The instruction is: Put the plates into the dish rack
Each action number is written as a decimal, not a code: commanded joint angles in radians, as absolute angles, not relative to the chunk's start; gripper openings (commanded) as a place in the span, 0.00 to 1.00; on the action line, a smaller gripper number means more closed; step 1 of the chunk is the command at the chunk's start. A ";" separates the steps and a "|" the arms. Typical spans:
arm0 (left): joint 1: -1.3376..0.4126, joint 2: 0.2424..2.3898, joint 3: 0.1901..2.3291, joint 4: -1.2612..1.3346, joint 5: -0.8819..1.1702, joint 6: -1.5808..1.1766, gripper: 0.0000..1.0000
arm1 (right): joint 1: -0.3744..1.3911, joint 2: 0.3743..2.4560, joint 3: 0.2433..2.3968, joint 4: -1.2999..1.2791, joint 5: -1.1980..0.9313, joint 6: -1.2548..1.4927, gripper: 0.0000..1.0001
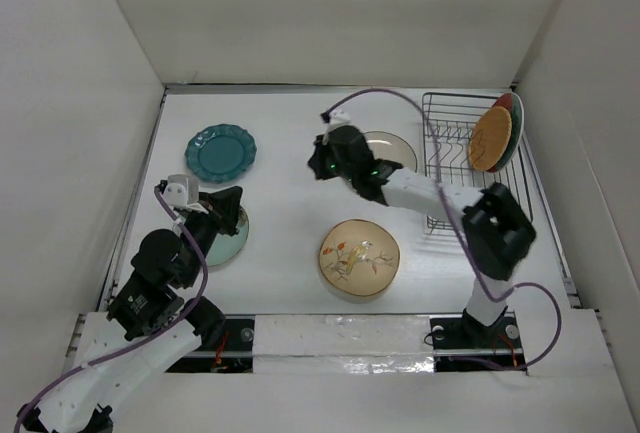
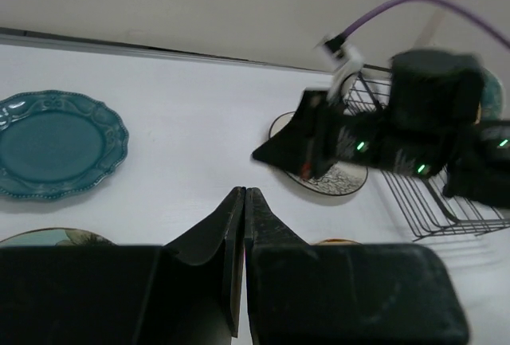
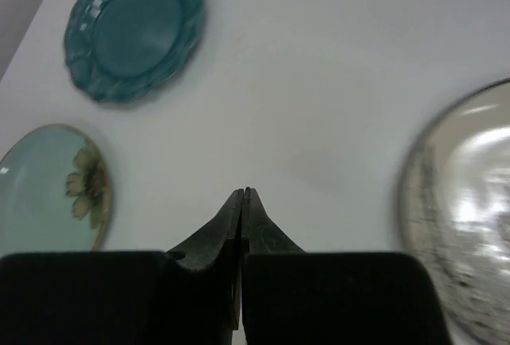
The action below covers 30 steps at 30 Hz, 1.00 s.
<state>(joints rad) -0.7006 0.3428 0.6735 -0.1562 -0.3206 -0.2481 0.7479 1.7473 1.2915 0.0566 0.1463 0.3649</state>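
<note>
1. While three plates stand on edge in the dish rack (image 1: pixel 478 168), four lie flat on the counter (image 1: pixel 290 183). Loading looks nearly half done, and the step in hand is choosing the next plate.
2. The left hand (image 2: pixel 244 201) has its fingers pressed together on nothing. It hovers over the pale teal plate (image 3: pixel 44 190) at the counter's left side.
3. The right hand (image 3: pixel 242 200) is likewise pressed together and empty, above bare counter just beside the cream plate (image 1: pixel 398 145) (my guess for the next pick, being nearest the rack).
4. The next move calls for spreading the fingers, dropping to a rim and pinching it. The plate then has to be tipped upright and slid between free tines.
5. Count: seven plates, one rack.
   - In the rack's far end: the orange plate (image 1: pixel 492 139), with the red and dark green plates behind it.
   - On the counter: the scalloped dark teal plate (image 1: pixel 221 152), the pale teal, the cream and the beige bird plate (image 1: pixel 359 258).
</note>
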 commanded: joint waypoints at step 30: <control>-0.706 0.338 0.675 -0.140 -0.347 -0.245 0.21 | 1.006 2.450 1.666 0.321 -0.239 0.887 0.18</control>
